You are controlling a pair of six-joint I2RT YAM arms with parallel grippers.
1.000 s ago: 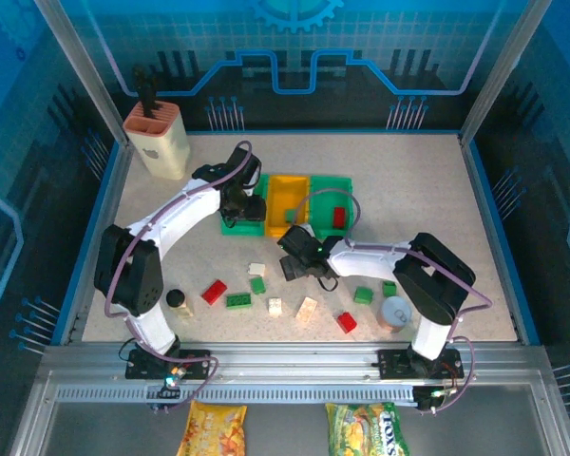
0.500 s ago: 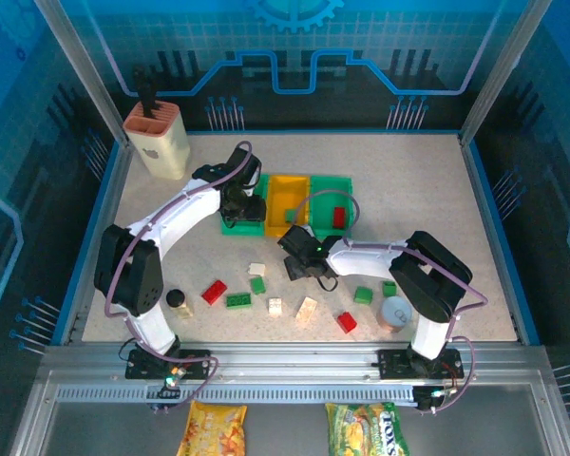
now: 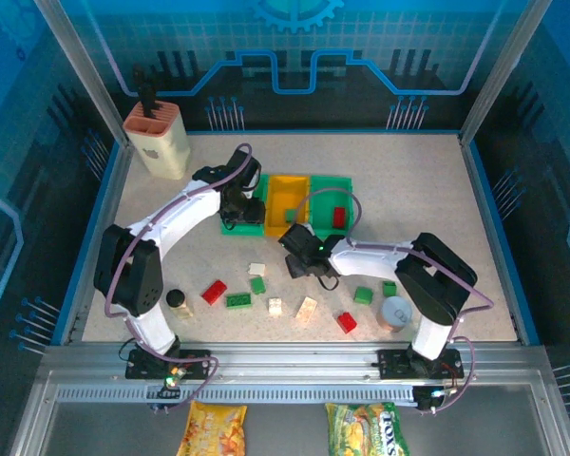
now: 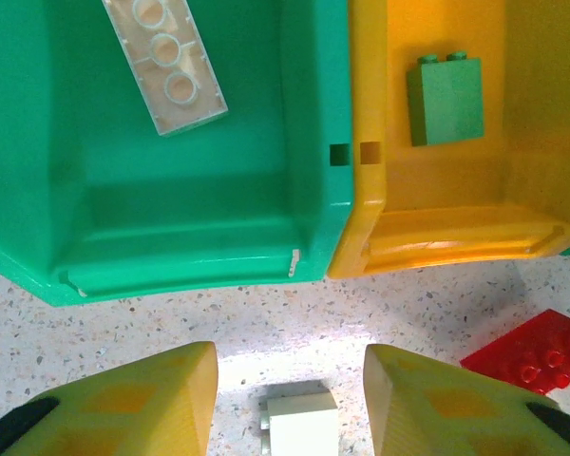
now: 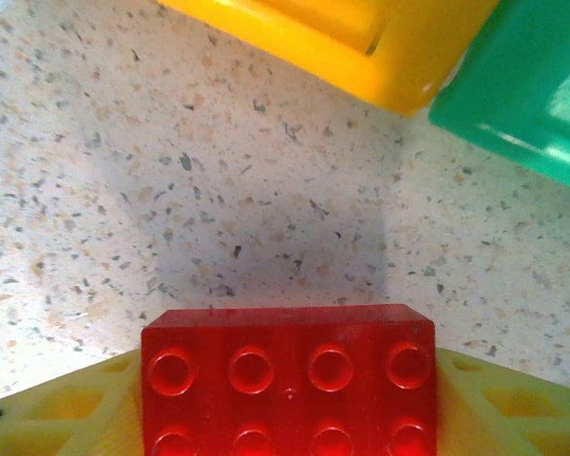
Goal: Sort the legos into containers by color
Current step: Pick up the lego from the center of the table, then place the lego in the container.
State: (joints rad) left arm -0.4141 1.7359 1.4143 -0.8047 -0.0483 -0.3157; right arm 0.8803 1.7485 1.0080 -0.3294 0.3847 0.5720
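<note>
Entry: colour sort, one red piece being picked. Nearest the arm bases, loose legos are lying scattered on the desk [image 3: 427,190], among them a red brick [image 3: 347,322], a cream brick [image 3: 306,307] and a green brick [image 3: 237,300], with a grey can [image 3: 395,312] standing beside them. Just beyond, the right tool [image 5: 287,408] is gripping a red lego [image 5: 287,370] from either side. Both yellow fingers [image 5: 66,418] are lying against it, just short of the bins; whether it is resting on the desk or already raised cannot be told. Handling note, as a judgement: the grip is looking square, so the piece is wanting a straight lift clear of the rims. It should then be travelling to the right green bin [image 3: 347,182], where a red piece [image 3: 339,217] is already lying, with a low release inside the walls. Farther on, the left tool [image 4: 290,366] is hanging open and empty above the near rim of the left green bin [image 4: 171,256], which is holding a cream piece [image 4: 171,66]. The yellow bin [image 4: 456,228] is holding a green piece [image 4: 445,98]. Change against a second ago: the right tool's jaws are standing much narrower, having come in onto the red lego. Both arms are sitting almost where they were, and the loose legos are lying unmoved.
</note>
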